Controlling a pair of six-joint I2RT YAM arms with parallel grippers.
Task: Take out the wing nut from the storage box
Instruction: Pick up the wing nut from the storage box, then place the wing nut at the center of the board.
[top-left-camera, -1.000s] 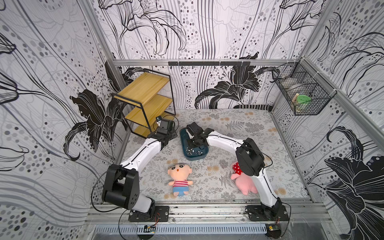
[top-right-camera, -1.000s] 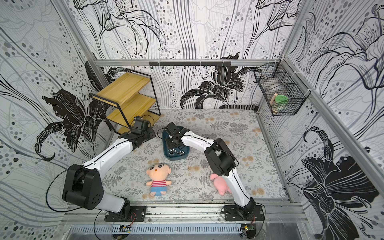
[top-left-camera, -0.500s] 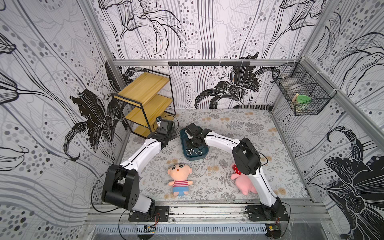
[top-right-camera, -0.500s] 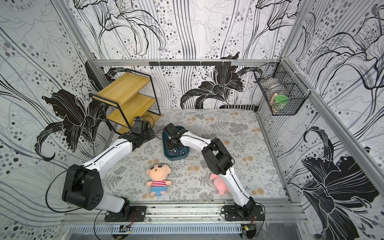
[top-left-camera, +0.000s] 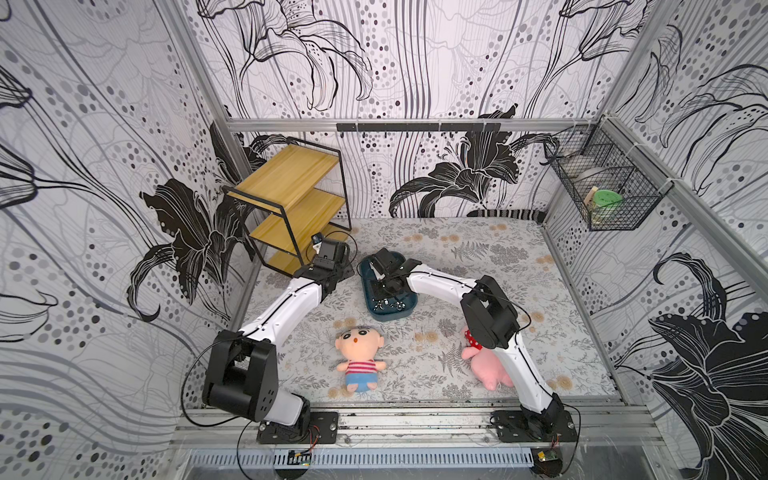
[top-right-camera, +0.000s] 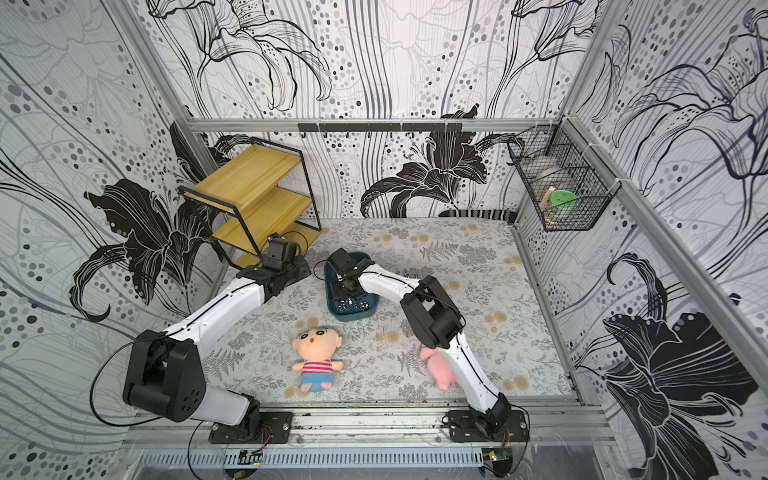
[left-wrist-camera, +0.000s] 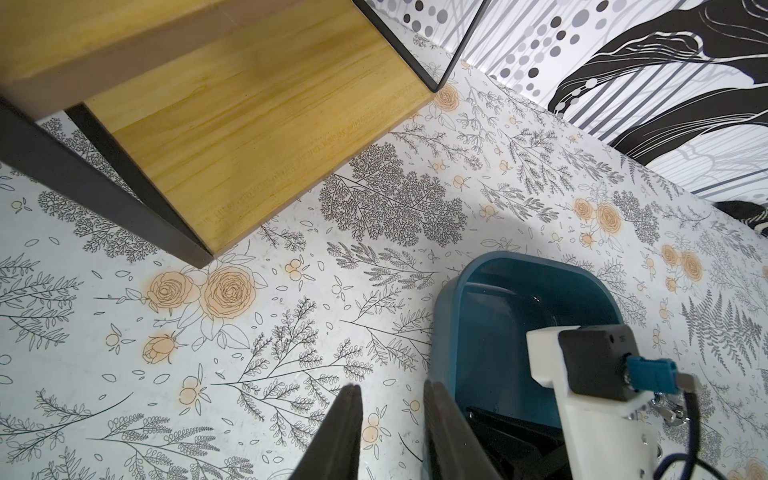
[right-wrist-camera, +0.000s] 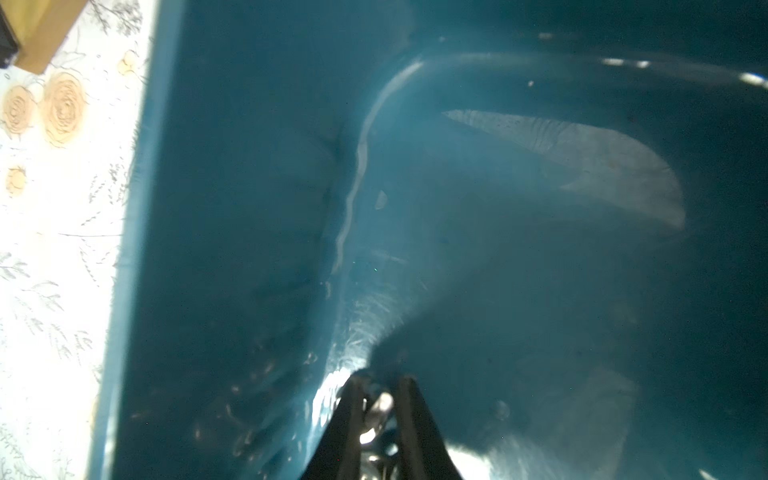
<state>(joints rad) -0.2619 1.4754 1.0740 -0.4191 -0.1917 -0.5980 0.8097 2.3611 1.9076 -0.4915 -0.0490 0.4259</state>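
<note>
Deep inside the storage box (right-wrist-camera: 249, 166), close against one long wall: right tool (right-wrist-camera: 380, 382), jaws drawn nearly together with a small bright wing nut (right-wrist-camera: 380, 409) between them, apparently pinched. Hard to confirm a firm hold through the glare and blur.

Likely light, rigid, smooth metal, prone to slipping or twisting out of a narrow pinch. Best taken squarely across the flat wings or the hub, then lifted straight up past the low rim.

More loose hardware (top-left-camera: 386, 305) heaped at the box's end nearest the front edge of the worktop (top-left-camera: 478, 257), visible in both top views, too small to name piece by piece.

Just outside the box, on the side facing the worktop's left edge: left tool (left-wrist-camera: 392, 390), parted, gripping nothing, low over the patterned surface.

Box itself toward the rear left corner, beside a wooden shelf (top-left-camera: 291, 208). Nearer the front edge, well apart: a boy doll (top-left-camera: 359, 357) and a pink plush (top-left-camera: 486, 370), the latter partly under the right arm. High on the right wall, a wire basket (top-left-camera: 606, 195).

Only real obstacles: the box wall and the left tool alongside.
</note>
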